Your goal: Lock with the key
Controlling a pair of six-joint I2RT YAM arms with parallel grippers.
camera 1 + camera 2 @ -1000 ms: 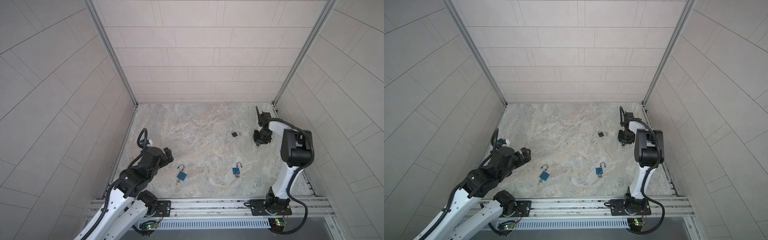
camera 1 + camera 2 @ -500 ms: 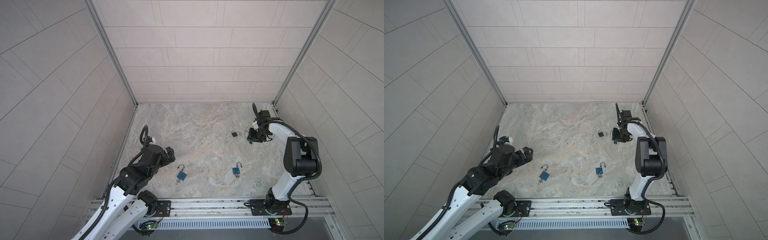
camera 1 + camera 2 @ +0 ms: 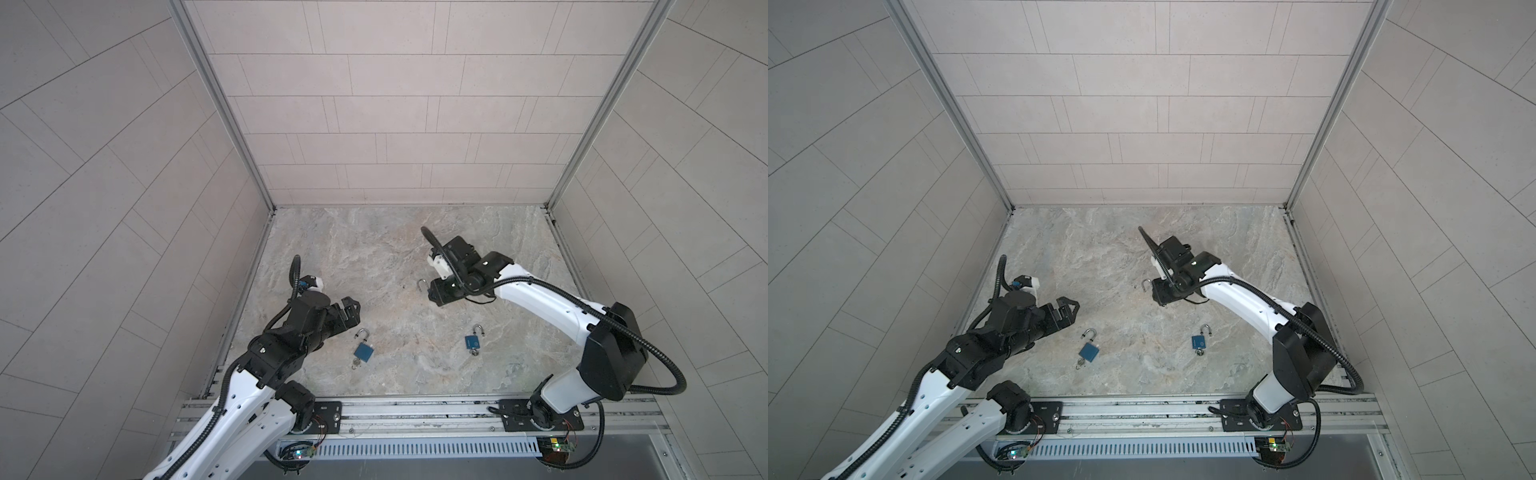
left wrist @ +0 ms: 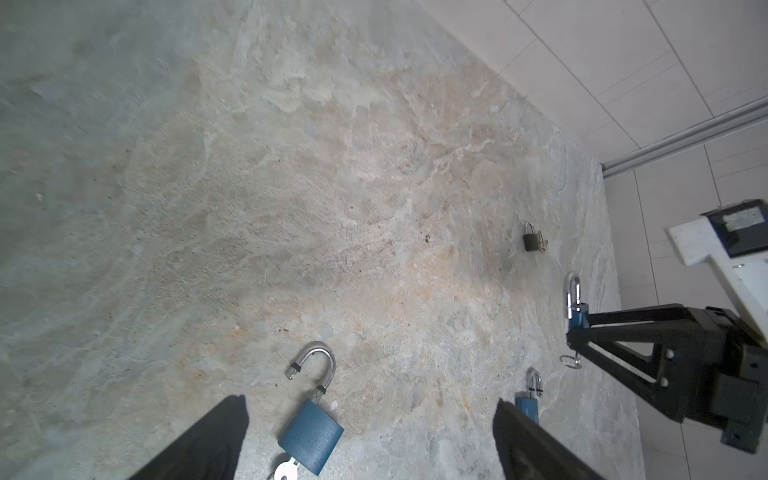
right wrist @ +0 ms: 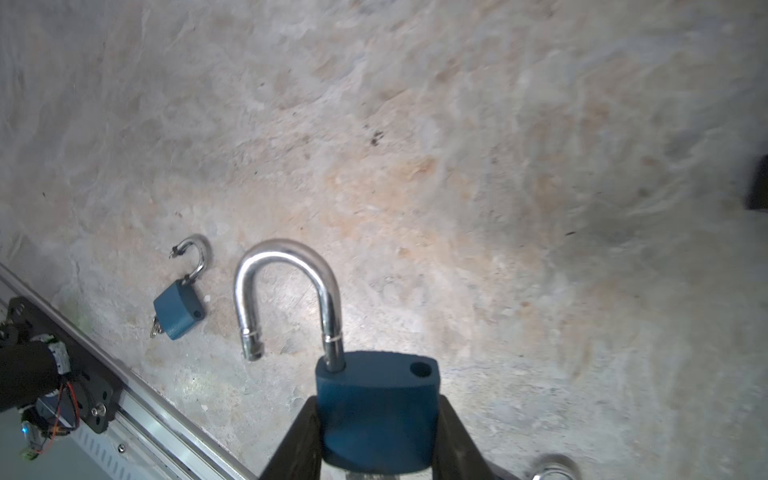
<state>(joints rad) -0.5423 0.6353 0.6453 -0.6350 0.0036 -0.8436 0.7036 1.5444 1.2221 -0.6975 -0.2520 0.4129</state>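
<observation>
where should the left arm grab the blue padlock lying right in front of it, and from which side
Grip the blue body of the padlock across its two narrow side edges, coming down from above with the left gripper open. It lies flat on the table, the open shackle sticks out one end and the key out the other, so only the sides are free.

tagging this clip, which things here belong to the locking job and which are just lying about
In the job: held blue padlock, right gripper, left blue padlock.
Lying about for now: right blue padlock, small dark padlock.
</observation>
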